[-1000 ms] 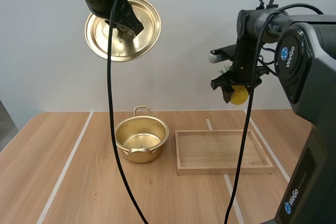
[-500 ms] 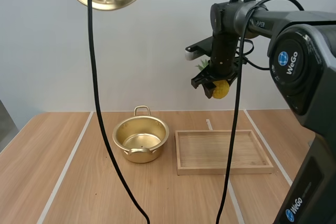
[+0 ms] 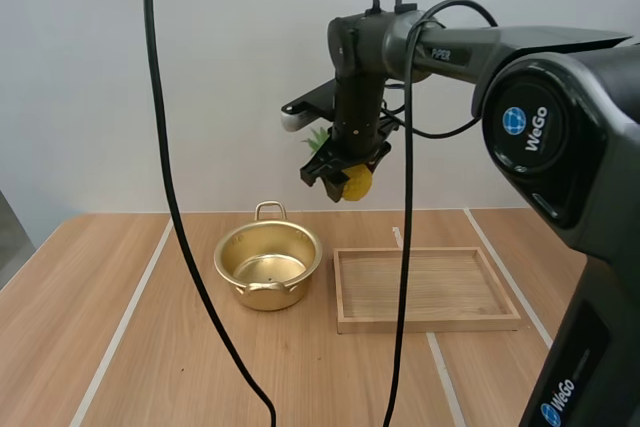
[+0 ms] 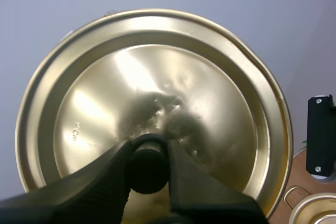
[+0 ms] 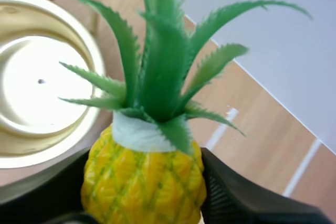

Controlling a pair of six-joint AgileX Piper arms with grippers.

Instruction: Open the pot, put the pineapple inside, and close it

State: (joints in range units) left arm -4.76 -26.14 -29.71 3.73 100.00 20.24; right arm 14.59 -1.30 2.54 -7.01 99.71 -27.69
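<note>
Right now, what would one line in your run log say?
left hand: lid held high by its knob | right hand: pineapple gripped in air near pot | pot: open, empty | pineapple not yet inside

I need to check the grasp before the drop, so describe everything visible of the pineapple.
The pineapple is a small toy that looks plastic: a yellow body with a diamond-scale pattern, a pale collar, and a crown of spiky green leaves. The right jaws pinch its body from both sides, holding it in the air above the table, near the open pot, with nothing else touching it.
</note>
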